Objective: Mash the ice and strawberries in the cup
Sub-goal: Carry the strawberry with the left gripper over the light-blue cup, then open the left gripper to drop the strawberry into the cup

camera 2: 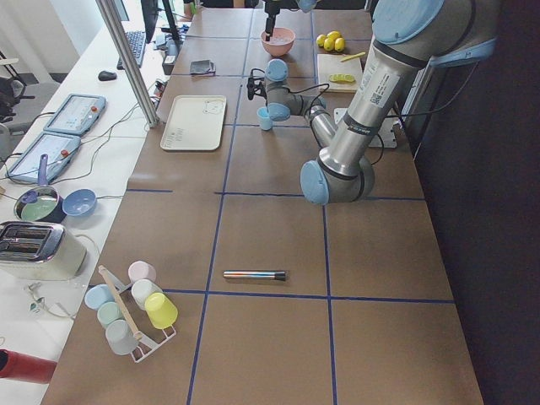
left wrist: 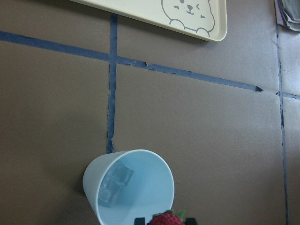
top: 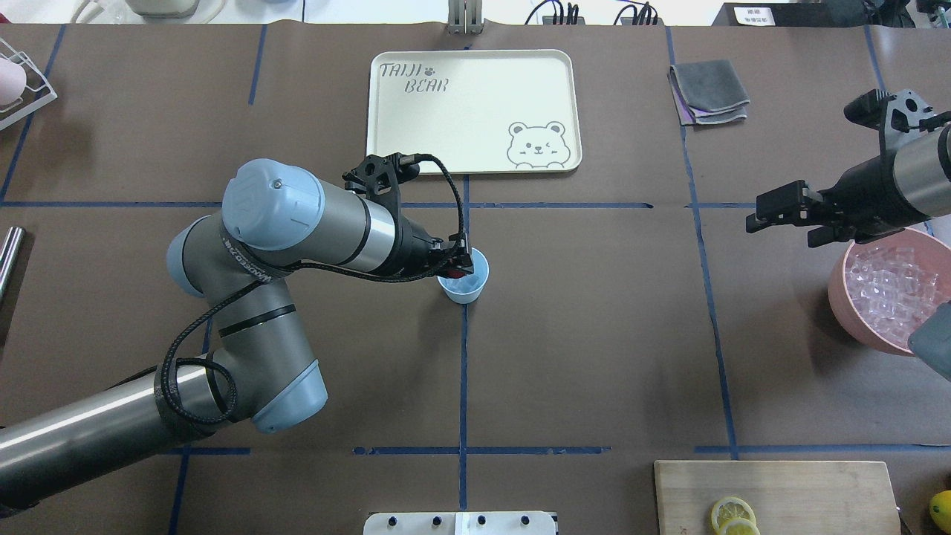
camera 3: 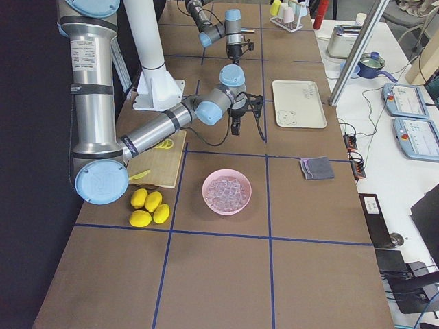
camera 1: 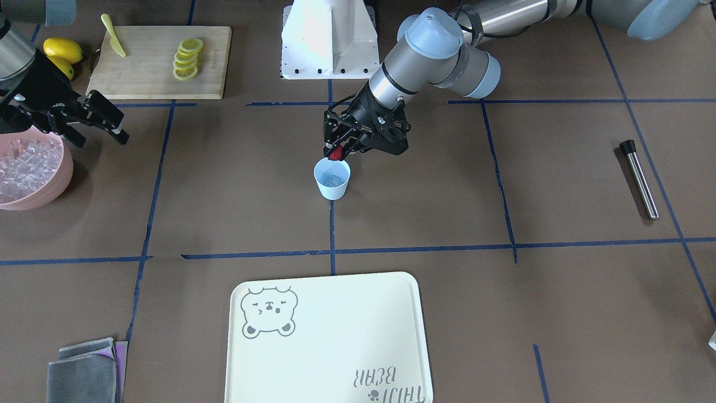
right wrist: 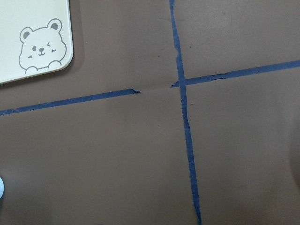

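The pale blue cup (camera 1: 331, 187) stands upright at the table's middle, with clear ice (camera 1: 334, 180) cubes at its bottom. My left gripper (camera 1: 338, 151) is opening around a red strawberry (camera 1: 335, 154) just above the cup's rim, on the robot's side. The left wrist view shows the cup (left wrist: 154, 187), the ice (left wrist: 115, 183) and the strawberry (left wrist: 166, 219) with green leaves at the bottom edge. My right gripper (camera 1: 100, 131) is open and empty, above the edge of a pink bowl (camera 1: 56, 184) full of ice.
A cream bear tray (camera 1: 330, 336) lies on the operators' side of the cup. A cutting board (camera 1: 159, 61) with lemon slices and a yellow knife, whole lemons (camera 1: 62, 50), a metal muddler (camera 1: 640, 179) and grey cloths (camera 1: 84, 372) lie around the table.
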`<state>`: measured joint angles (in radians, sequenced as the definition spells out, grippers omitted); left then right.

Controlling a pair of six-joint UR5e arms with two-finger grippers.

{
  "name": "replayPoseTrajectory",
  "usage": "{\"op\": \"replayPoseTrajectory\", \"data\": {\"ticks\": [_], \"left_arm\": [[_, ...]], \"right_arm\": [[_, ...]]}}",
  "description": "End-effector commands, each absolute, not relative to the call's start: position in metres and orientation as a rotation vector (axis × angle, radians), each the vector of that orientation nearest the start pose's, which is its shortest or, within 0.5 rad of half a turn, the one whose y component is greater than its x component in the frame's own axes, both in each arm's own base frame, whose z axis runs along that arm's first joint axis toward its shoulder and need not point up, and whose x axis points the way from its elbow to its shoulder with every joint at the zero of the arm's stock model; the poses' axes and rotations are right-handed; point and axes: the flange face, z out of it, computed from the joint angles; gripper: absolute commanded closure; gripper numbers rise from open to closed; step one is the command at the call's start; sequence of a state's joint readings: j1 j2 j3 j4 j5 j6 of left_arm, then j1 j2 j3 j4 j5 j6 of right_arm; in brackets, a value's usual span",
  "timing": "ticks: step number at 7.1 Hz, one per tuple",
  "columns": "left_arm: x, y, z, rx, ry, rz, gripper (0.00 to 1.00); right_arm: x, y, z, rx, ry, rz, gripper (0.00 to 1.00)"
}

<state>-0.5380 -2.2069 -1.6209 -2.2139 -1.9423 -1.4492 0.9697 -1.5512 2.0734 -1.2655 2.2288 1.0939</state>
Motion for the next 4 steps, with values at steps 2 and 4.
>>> {"op": "replayPoseTrajectory", "data": {"ticks": [2,4], "left_arm": [[0.526,-0.429,0.184,0.139,1.333,-0.116,0.23],[0.507,-0.44,0.201,0.139,1.311,-0.137,0.24]], "right_arm": [[-0.208,-0.431,0.372,0.058,-1.008,0.177,0.0],[-0.2,-0.432,0.378,0.058,-1.001,0.188,0.0]]}}
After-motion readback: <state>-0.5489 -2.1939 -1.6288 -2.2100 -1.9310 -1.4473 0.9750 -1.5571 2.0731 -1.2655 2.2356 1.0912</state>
